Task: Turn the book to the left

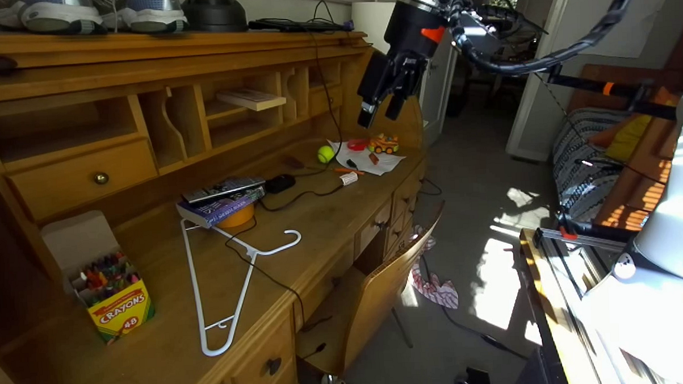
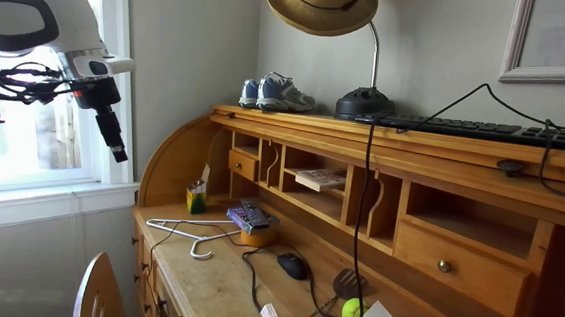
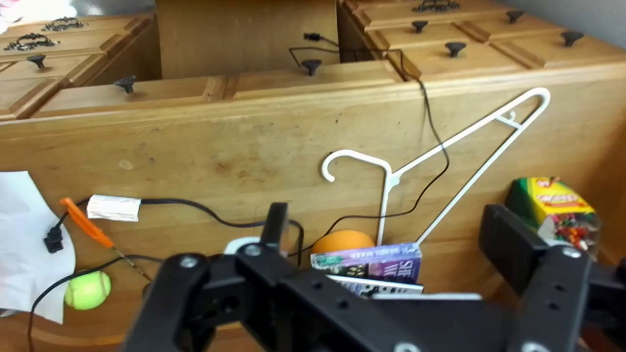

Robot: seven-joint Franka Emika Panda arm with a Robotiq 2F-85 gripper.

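The book (image 1: 253,99) is thin and pale cream. It lies flat on a shelf in a middle cubby of the desk hutch, with its near edge sticking out past the shelf front. It also shows in an exterior view from the opposite end of the desk (image 2: 320,179), where its top looks patterned. It is out of view in the wrist view. My gripper (image 1: 380,115) is in the air, pointing down and well apart from the book; it also shows high near the window (image 2: 119,155). In the wrist view its fingers (image 3: 386,215) are wide apart with nothing between them.
On the desktop are a white hanger (image 1: 253,253), a crayon box (image 1: 121,307), a purple book (image 1: 221,210) with a remote on an orange item, a mouse (image 2: 293,265), a tennis ball (image 2: 352,311) and cables. A black cable (image 2: 365,185) hangs before the hutch. A chair (image 1: 379,287) stands at the desk.
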